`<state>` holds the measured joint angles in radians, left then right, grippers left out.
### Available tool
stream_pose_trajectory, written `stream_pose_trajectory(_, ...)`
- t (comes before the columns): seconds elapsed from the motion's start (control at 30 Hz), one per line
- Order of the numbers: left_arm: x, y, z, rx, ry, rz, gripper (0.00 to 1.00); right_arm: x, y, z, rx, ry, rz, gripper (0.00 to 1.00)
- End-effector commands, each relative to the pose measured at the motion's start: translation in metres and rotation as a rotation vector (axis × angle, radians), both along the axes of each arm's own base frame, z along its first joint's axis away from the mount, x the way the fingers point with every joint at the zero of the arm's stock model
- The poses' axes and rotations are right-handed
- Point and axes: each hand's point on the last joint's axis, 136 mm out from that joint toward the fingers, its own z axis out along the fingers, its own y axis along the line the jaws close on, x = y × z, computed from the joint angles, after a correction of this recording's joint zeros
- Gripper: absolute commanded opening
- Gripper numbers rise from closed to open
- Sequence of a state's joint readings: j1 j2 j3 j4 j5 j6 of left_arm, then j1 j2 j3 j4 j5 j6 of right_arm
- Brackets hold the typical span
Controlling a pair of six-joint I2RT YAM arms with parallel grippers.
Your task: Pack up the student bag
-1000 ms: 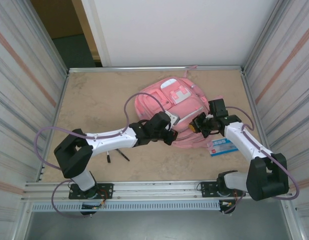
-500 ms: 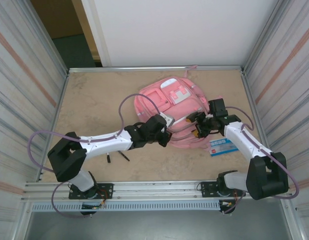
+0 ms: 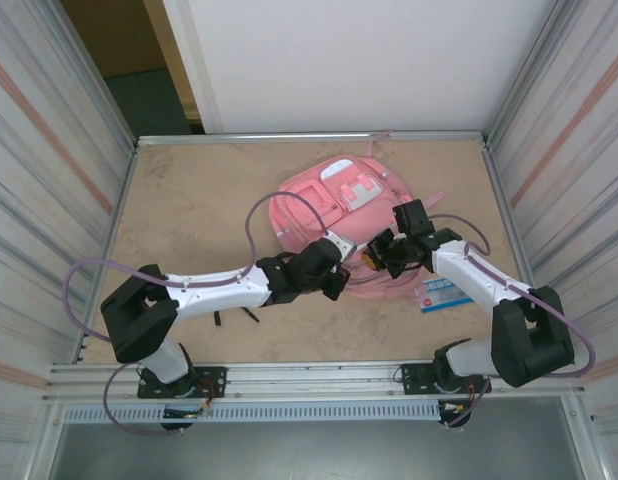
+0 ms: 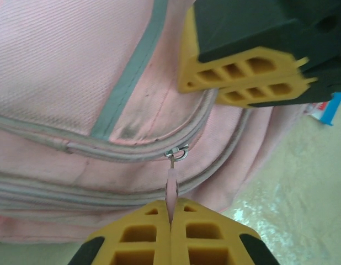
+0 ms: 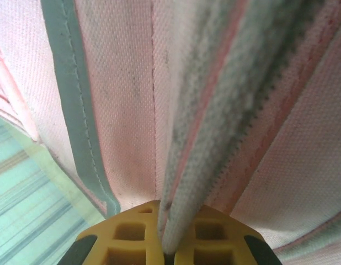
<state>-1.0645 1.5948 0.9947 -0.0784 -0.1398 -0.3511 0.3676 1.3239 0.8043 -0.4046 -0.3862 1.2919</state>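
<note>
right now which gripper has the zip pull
The left gripper: shut on the pink zip pull; the right gripper pinches a seam of the student bag instead.

large soft pink fabric backpack (image 3: 334, 200): centre-rear on beige tabletop (image 3: 189, 200). flat blue-white packet (image 3: 444, 293): just beside its near-right edge. thin black sticks (image 3: 234, 316): near-left, well apart.

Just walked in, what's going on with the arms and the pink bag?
Both arms are at the pink backpack lying on the table. The left pincer is shut on the zip pull; the right pincer is shut on a zip seam of the bag beside it. A blue-and-white packet lies outside the bag.
</note>
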Motion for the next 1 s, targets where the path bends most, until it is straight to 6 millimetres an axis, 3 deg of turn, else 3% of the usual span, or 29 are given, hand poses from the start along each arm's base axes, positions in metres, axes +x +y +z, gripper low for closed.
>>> stream_pose_trajectory(0.0, 0.030, 0.054, -0.009, 0.110, -0.044, 0.145, 0.00, 0.007, 0.002, 0.026, 0.012, -0.075, 0.001, 0.00)
stream_pose_trajectory(0.1, 0.059, 0.087, -0.027, 0.115, 0.000, 0.243, 0.00, 0.012, 0.007, 0.024, 0.013, -0.077, -0.017, 0.00)
stream_pose_trajectory(0.2, 0.089, 0.113, -0.025, 0.158, -0.047, 0.342, 0.00, 0.018, 0.032, 0.027, 0.075, -0.096, 0.003, 0.02)
stream_pose_trajectory(0.27, 0.103, 0.119, -0.011, 0.203, -0.099, 0.390, 0.00, 0.019, 0.046, 0.026, 0.050, -0.095, 0.040, 0.28)
stream_pose_trajectory(0.3, 0.105, 0.117, -0.006, 0.200, -0.102, 0.390, 0.00, 0.018, 0.052, 0.025, 0.034, -0.090, 0.060, 0.30)
stream_pose_trajectory(0.37, 0.104, 0.110, 0.005, 0.166, -0.112, 0.380, 0.00, 0.017, 0.065, 0.025, 0.033, -0.079, 0.116, 0.33)
stream_pose_trajectory(0.43, 0.101, 0.108, 0.011, 0.131, -0.114, 0.375, 0.00, 0.014, 0.072, 0.025, 0.040, -0.063, 0.142, 0.42)
stream_pose_trajectory(0.57, 0.088, 0.116, 0.018, 0.092, -0.115, 0.367, 0.00, 0.008, 0.061, 0.017, -0.032, -0.063, 0.105, 0.52)
stream_pose_trajectory(0.73, 0.065, 0.138, 0.029, 0.065, -0.114, 0.369, 0.00, 0.000, 0.039, 0.022, -0.122, -0.102, 0.142, 0.53)
stream_pose_trajectory(0.77, 0.060, 0.144, 0.031, 0.064, -0.121, 0.366, 0.05, -0.001, 0.029, 0.025, -0.165, -0.119, 0.148, 0.53)
stream_pose_trajectory(0.8, 0.056, 0.147, 0.032, 0.066, -0.136, 0.352, 0.20, -0.004, 0.017, 0.026, -0.210, -0.117, 0.138, 0.53)
stream_pose_trajectory(0.83, 0.053, 0.154, 0.031, 0.079, -0.159, 0.350, 0.43, -0.008, 0.000, 0.026, -0.267, -0.108, 0.102, 0.53)
stream_pose_trajectory(0.87, 0.052, 0.160, 0.032, 0.087, -0.174, 0.352, 0.59, -0.012, -0.018, 0.027, -0.329, -0.119, 0.096, 0.54)
stream_pose_trajectory(0.97, 0.049, 0.161, 0.041, 0.112, -0.204, 0.280, 0.78, -0.028, -0.071, 0.026, -0.456, -0.115, -0.012, 0.57)
